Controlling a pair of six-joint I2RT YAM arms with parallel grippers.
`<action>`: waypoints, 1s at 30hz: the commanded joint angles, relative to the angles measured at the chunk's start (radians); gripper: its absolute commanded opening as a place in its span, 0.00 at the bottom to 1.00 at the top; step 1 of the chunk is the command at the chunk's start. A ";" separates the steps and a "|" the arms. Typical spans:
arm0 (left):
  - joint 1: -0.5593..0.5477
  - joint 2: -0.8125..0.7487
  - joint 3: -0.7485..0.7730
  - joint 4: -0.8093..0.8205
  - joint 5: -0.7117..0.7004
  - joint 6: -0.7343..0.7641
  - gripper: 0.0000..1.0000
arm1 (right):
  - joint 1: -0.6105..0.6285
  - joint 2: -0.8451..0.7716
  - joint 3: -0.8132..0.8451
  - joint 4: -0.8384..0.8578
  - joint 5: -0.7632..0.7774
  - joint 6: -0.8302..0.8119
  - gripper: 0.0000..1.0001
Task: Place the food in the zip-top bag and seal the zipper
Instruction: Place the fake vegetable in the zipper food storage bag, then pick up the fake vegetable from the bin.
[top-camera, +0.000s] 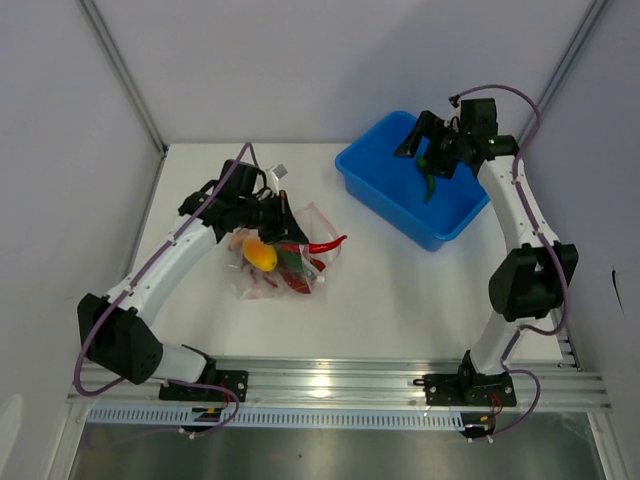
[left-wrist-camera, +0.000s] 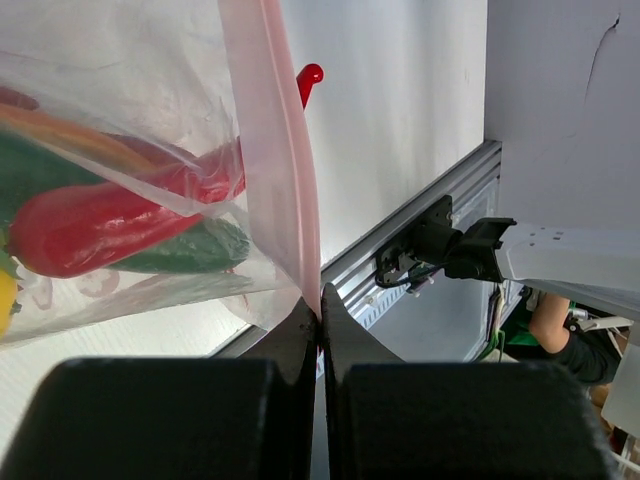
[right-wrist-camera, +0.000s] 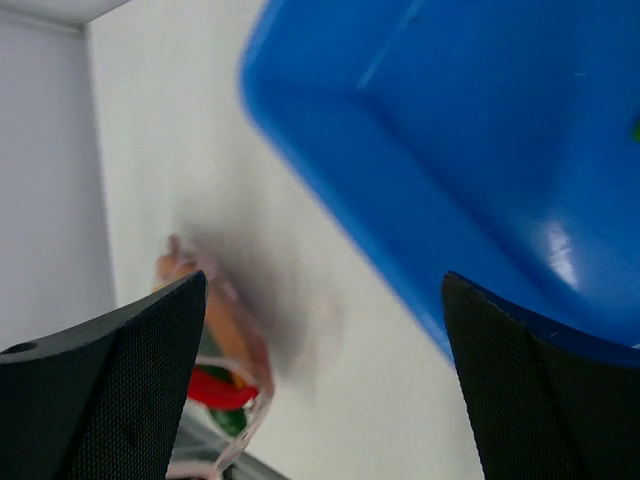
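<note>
Left hand (top-camera: 280, 215) at 9 o'clock on desk (top-camera: 400, 290), pinched shut on pink zipper (left-wrist-camera: 272, 150) at corner of bag (top-camera: 290, 265). Inside bag: yellow fruit (top-camera: 260, 253) plus red and green chilies, with one red chili (top-camera: 330, 243) poking out of mouth toward 3 o'clock. Right hand (top-camera: 432, 140) at 1 o'clock, spread wide, gripping nothing, over blue bin (top-camera: 400, 195). Green chili (top-camera: 428, 187) just beneath, inside bin.

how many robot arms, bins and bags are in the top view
robot arms: 2 (left arm, right arm)
blue bin: 1
zip-top bag: 1
total: 4
</note>
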 joint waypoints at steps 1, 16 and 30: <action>-0.005 0.010 0.044 0.034 0.032 -0.001 0.01 | -0.013 0.102 0.032 0.032 0.165 0.007 0.99; -0.005 0.073 0.038 0.008 0.006 0.022 0.01 | -0.022 0.469 0.205 0.049 0.655 -0.174 0.89; -0.005 0.130 0.049 -0.003 0.002 0.015 0.01 | -0.023 0.647 0.331 0.059 0.751 -0.208 0.74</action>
